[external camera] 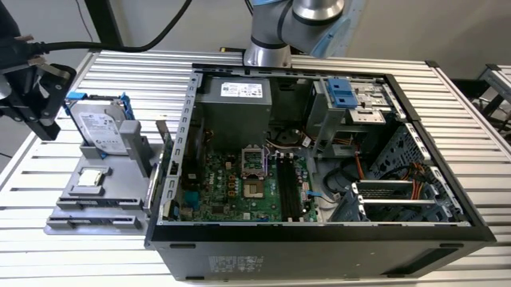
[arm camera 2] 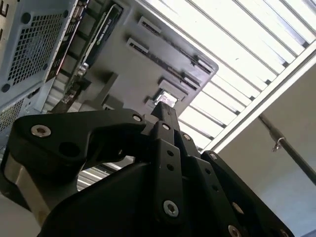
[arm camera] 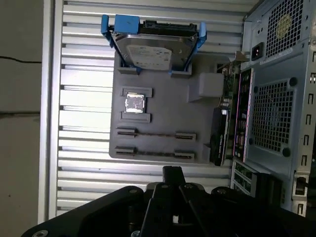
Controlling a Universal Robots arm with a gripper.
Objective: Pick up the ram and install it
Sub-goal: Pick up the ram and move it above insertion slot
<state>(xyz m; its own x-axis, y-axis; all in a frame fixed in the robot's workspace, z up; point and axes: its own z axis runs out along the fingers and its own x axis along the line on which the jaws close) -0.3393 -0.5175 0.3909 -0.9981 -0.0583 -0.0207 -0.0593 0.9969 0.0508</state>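
My gripper (external camera: 46,122) hangs above the slatted table at the exterior view's left, beside a grey parts holder (external camera: 119,188). Its black fingers (arm camera: 170,173) look pressed together in both wrist views, with nothing visible between them. The gripper (arm camera 2: 165,112) points almost straight down. Two long narrow slots (arm camera: 155,134) on the holder show only thin dark lines, and I cannot tell whether the ram sits in them. No ram is clearly in view. Black memory slots (external camera: 289,188) run along the green motherboard (external camera: 231,185) inside the open computer case (external camera: 319,245).
On the holder stand a silver hard drive (external camera: 100,128) in a blue-tabbed frame (arm camera: 150,47) and a small square processor chip (arm camera: 134,102). An expansion card (arm camera: 218,136) stands on edge between holder and case. The arm's base (external camera: 267,54) rises behind the case.
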